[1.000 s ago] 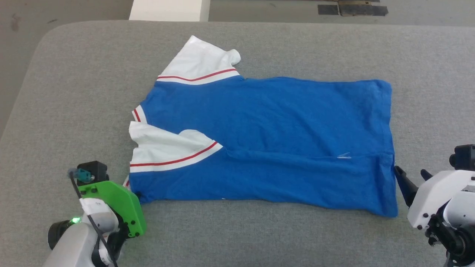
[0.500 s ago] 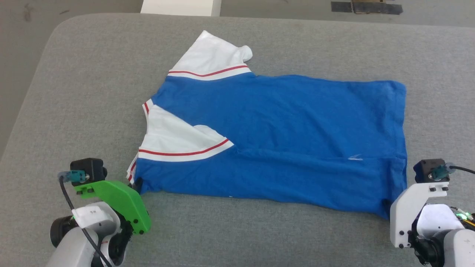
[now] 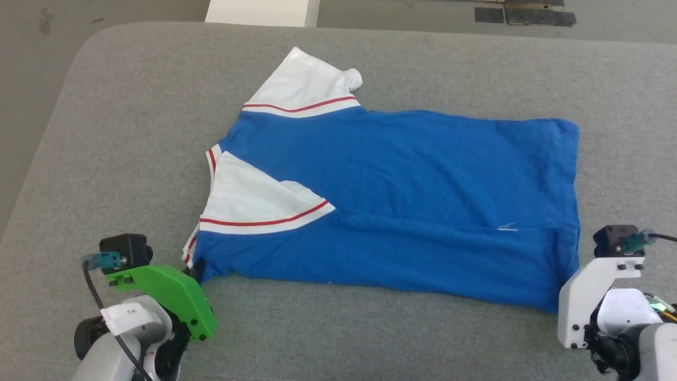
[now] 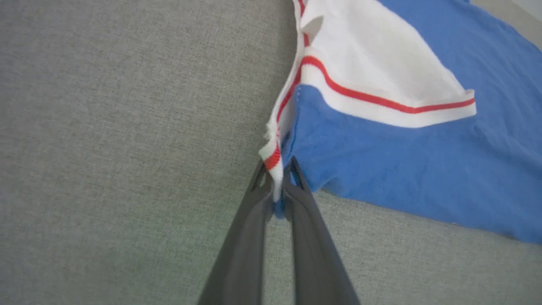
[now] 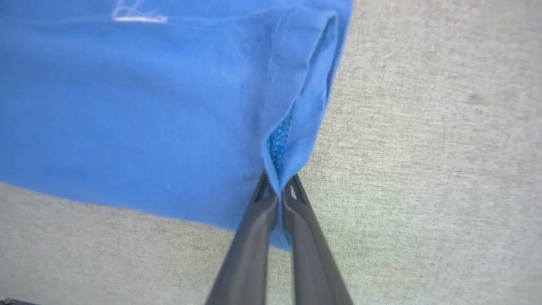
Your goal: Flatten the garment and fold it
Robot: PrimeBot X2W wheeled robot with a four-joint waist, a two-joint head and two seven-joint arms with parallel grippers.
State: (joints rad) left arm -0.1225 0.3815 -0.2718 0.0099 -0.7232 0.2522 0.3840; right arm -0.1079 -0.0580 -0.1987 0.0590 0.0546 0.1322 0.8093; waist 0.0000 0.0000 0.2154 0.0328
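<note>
Lying spread across the grey bench (image 3: 132, 132), the garment (image 3: 402, 185) showed a plain blue side upward, its neck end to the left and its hem to the right. One white sleeve (image 3: 301, 84) pointed toward the far edge. The other sleeve (image 3: 248, 198) lay folded in over the blue body, its red stripe slanting across. A long crease (image 3: 423, 225) ran along the near part of the cloth (a small white mark sat by it, close to the hem).

The left arm reached in from the lower left corner of the head view, its green wrist bracket (image 3: 169, 291) tilted and its fingers aimed up and to the right at the garment's near left corner. In the left wrist view the left pincer (image 4: 277, 169) was clamped on the red-and-white striped trim at that corner, with the cloth pinched between the two dark fingers low over the bench.

The right arm reached in from the lower right, its white wrist bracket (image 3: 587, 296) standing just beside the near hem corner. The right pincer (image 5: 277, 184) was closed together on the hem's edge, with blue cloth folded up between the fingers and a strip of mesh weave showing inside the fold.
</note>
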